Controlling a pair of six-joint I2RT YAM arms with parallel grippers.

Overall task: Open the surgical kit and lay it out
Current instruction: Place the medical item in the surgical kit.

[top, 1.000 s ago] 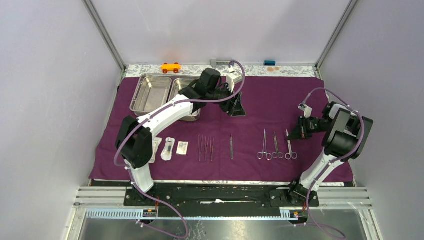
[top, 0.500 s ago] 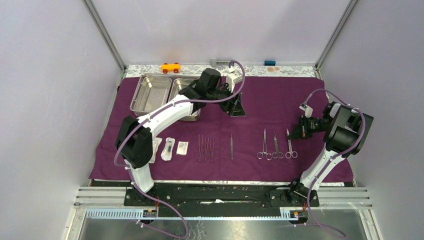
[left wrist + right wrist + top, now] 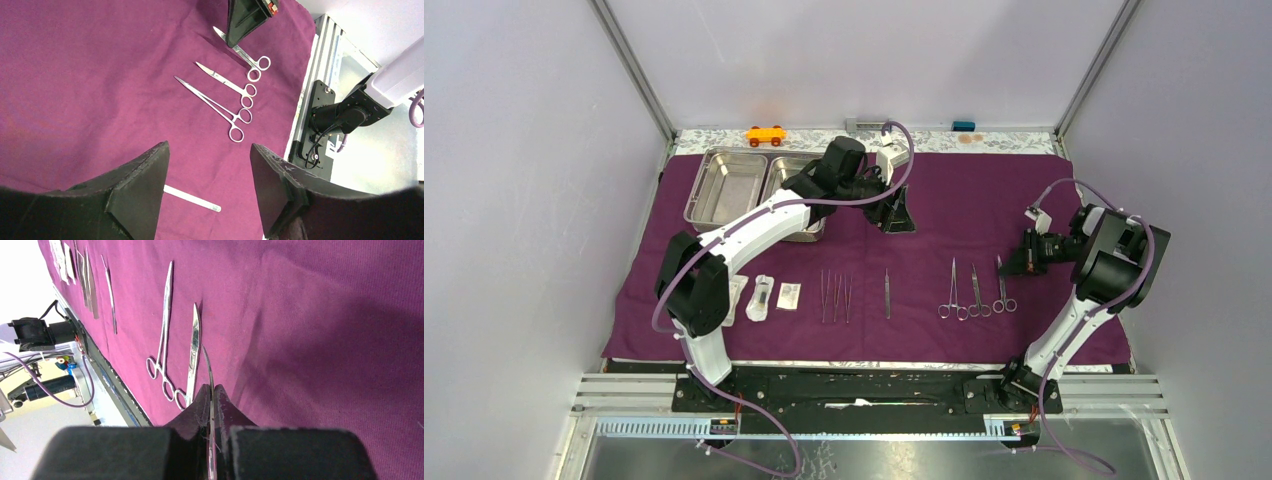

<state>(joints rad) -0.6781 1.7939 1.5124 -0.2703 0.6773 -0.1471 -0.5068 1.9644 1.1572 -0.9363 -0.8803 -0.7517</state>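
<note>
The dark purple cloth wrap (image 3: 964,195) lies spread flat. A steel tray (image 3: 724,186) stands on it at the back left. Along the front lie packets (image 3: 764,296), tweezers (image 3: 835,297), a scalpel handle (image 3: 887,293) and three ring-handled tools (image 3: 952,291). My right gripper (image 3: 1024,254) (image 3: 211,390) is low over the cloth, shut on the blades of the rightmost scissors (image 3: 1003,291) (image 3: 207,365), whose rings rest on the cloth. My left gripper (image 3: 896,216) (image 3: 209,150) hangs open and empty above the middle of the cloth, beside the tray.
An orange toy car (image 3: 765,134), a grey block (image 3: 861,124) and a small blue object (image 3: 964,126) sit on the patterned strip behind the cloth. Frame posts and walls close in both sides. A metal rail (image 3: 874,390) runs along the near edge.
The right arm's upper joints have shifted slightly, with its gripper staying shut on the scissors' blades. The left arm has not moved.
</note>
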